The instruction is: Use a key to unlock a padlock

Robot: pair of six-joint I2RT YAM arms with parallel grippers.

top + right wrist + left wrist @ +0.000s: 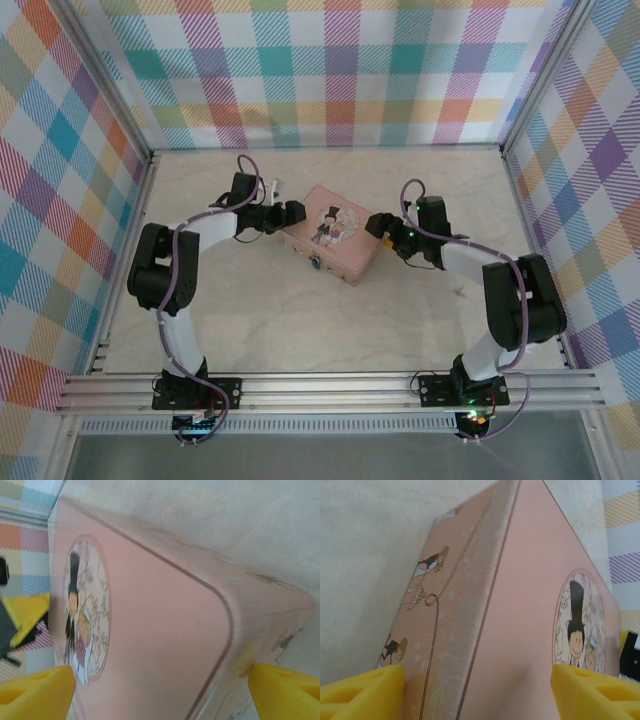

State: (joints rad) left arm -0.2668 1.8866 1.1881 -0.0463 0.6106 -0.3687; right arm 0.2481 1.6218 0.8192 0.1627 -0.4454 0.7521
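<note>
Padlock (pixel 314 263): we see it, tiny, on the near side of the pink tin (pixel 335 240), mid tabletop (pixel 250 310).
Left gripper (pixel 290 212): fingers apart at the tin's left end.
Right gripper (pixel 378 225): fingers apart at its right end.

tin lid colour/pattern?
Pale pink lid with a round cartoon-couple picture; shows best in the top external view.

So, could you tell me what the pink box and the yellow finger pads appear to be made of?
The pink box looks like thin printed sheet metal, a tin: it has a satin sheen, a lid seam and rounded pressed corners, though coated card is possible. The yellow finger pads look like matte plastic or rubber, with moulded triangular recesses.
</note>
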